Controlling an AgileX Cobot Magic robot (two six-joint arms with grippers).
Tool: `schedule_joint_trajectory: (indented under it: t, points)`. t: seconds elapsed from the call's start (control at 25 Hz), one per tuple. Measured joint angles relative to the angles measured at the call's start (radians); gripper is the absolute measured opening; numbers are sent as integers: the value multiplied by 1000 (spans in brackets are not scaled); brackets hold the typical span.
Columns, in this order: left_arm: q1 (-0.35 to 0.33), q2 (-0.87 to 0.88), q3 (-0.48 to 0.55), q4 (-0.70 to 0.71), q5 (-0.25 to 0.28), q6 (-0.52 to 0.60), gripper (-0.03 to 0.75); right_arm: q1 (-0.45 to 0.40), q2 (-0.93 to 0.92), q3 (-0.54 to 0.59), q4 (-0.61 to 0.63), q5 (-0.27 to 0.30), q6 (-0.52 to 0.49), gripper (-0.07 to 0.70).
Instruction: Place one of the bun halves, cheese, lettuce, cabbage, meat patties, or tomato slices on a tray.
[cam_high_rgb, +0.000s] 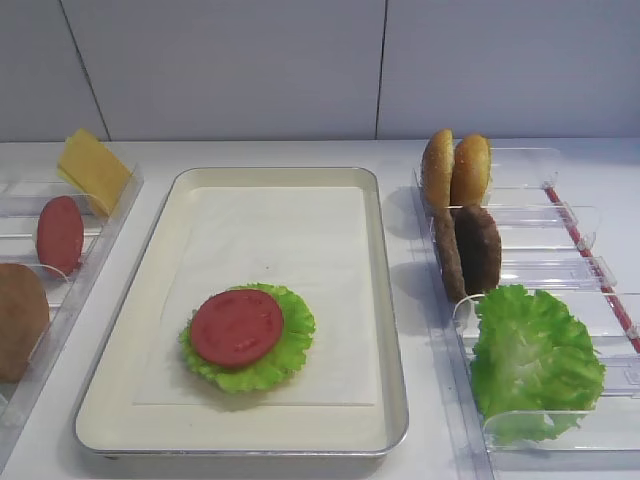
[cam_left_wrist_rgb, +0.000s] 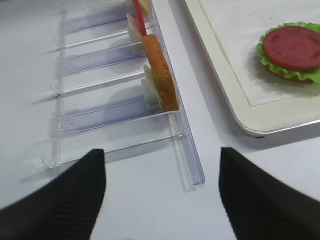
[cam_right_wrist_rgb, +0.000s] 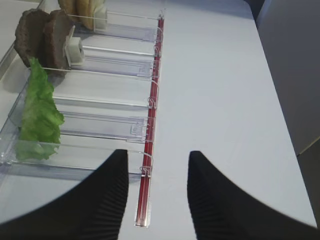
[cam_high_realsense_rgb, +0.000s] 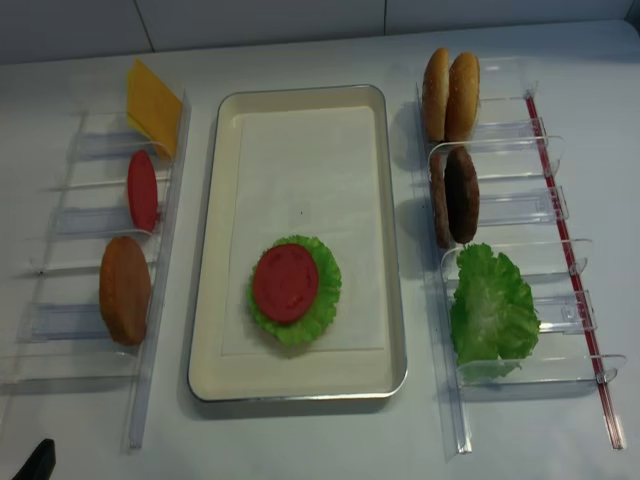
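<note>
Clearly, the left gripper's fingers (cam_left_wrist_rgb: 55, 200) spread wide, holding nothing, above the worktop (cam_left_wrist_rgb: 150, 210); a tomato slice (cam_left_wrist_rgb: 292, 47) lies on lettuce (cam_left_wrist_rgb: 272, 65) in the tray (cam_left_wrist_rgb: 235, 95), well apart to their right.

No readable text, label, brand, number or sign appears on anything in these views.

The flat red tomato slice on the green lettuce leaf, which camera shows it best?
The realsense view: the flat red tomato slice appears whole from above. The exterior high view shows it obliquely; the left wrist view near its edge; the right wrist view misses it.
</note>
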Motion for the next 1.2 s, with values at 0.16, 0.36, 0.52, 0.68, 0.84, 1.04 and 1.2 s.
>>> schedule_joint_trajectory:
  t: [0.16, 0.36, 0.52, 0.68, 0.84, 1.04, 1.2]
  points:
    - [0, 0, 0, 0, 0, 24, 485, 0, 0, 0, 0, 0, 0, 332]
    - [0, 0, 0, 0, 0, 32, 485, 0, 0, 0, 0, 0, 0, 332]
    - [0, 0, 0, 0, 0, 0, 484, 0, 0, 0, 0, 0, 0, 332]
    - [0, 0, 0, 0, 0, -26, 482, 0, 0, 0, 0, 0, 0, 332]
    - [0, 0, 0, 0, 0, -31, 482, 0, 0, 0, 0, 0, 0, 332]
    - [0, 0, 0, 0, 0, -33, 482, 0, 0, 0, 0, 0, 0, 332]
    - [0, 0, 0, 0, 0, -34, 475, 0, 0, 0, 0, 0, 0, 332]
